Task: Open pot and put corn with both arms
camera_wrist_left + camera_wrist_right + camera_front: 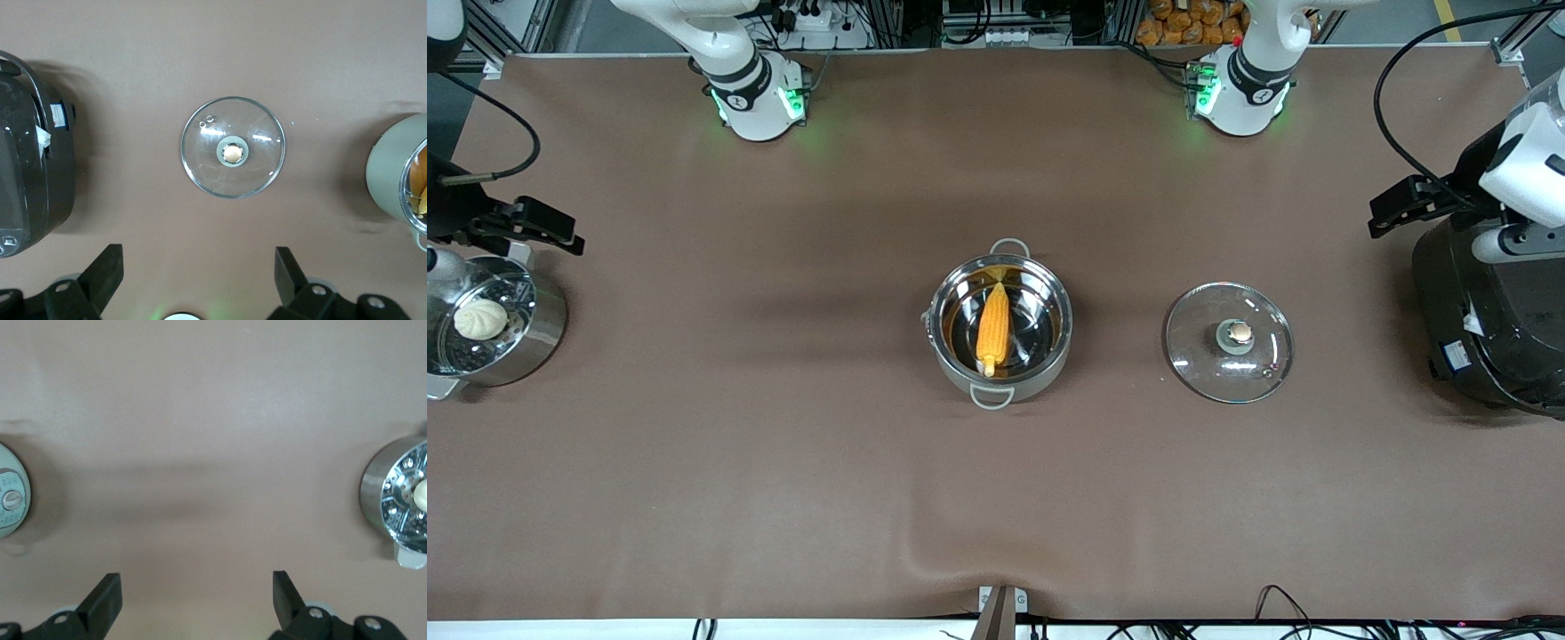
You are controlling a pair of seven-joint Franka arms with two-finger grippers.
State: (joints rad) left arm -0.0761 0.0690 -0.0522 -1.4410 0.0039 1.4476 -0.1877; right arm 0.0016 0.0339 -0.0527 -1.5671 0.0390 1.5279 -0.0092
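The shiny steel pot (1049, 356) stands open at the table's middle. The yellow corn (993, 329) lies inside it, stub end toward the front camera. The glass lid (1200, 356) with its cream knob (1239, 333) lies flat on the table beside the pot, toward the left arm's end. It also shows in the left wrist view (260, 167), with the pot's wall (387, 173) at that view's edge. My left gripper (199, 267) is open and empty, high over the table near the lid. My right gripper (197, 590) is open and empty over bare table.
A big black rice cooker (1494, 329) stands at the left arm's end, under the left arm (1525, 169). A steel steamer pot (543, 333) holding a white bun (480, 318) stands at the right arm's end, and shows in the right wrist view (373, 493).
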